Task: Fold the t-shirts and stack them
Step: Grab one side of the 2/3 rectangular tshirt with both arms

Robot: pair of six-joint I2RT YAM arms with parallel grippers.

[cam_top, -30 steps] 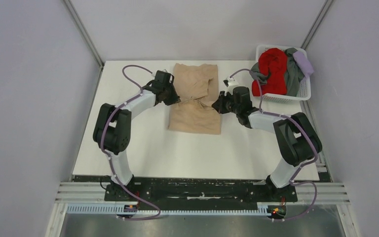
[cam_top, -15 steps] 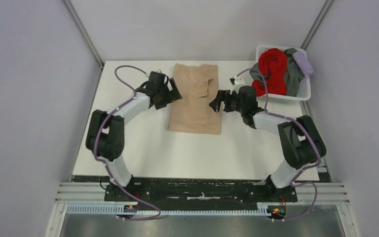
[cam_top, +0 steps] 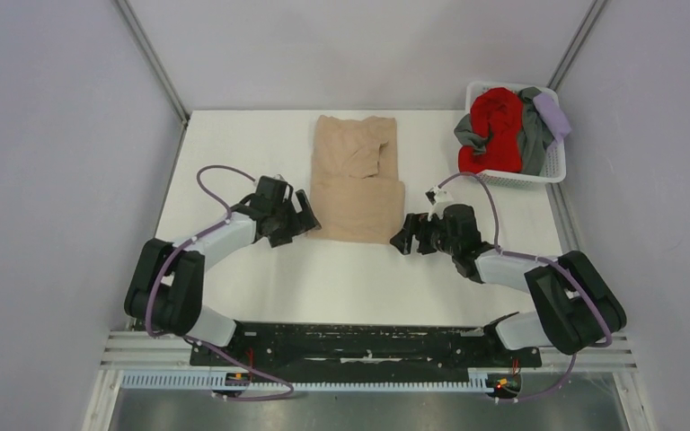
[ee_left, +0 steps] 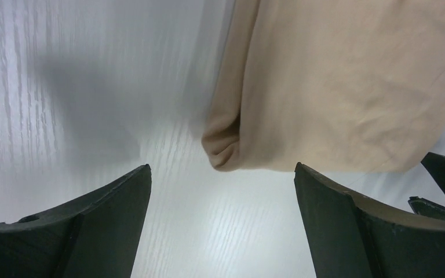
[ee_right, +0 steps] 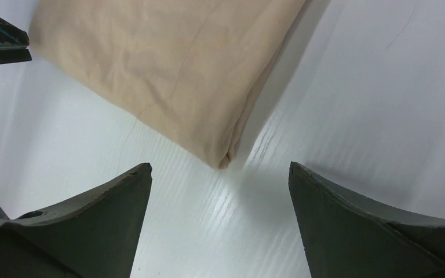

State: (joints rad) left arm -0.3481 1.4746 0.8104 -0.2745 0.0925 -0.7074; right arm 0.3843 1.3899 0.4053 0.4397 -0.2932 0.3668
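Claws on both arms stand wide open and empty. The left claw sits off the near left corner of the tan shirt, the right claw off its near right corner. The shirt lies on the table, long axis near to far, folded edge nearest.

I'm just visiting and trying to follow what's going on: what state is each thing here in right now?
tan t-shirt: partly folded, flat on the table, not held
left gripper: open, empty, by the shirt's near left corner
right gripper: open, empty, by its near right corner
white basket: upright, heaped with cloth
red t-shirt: crumpled in the basket
grey t-shirt: crumpled in the basket
lavender t-shirt: crumpled in the basket
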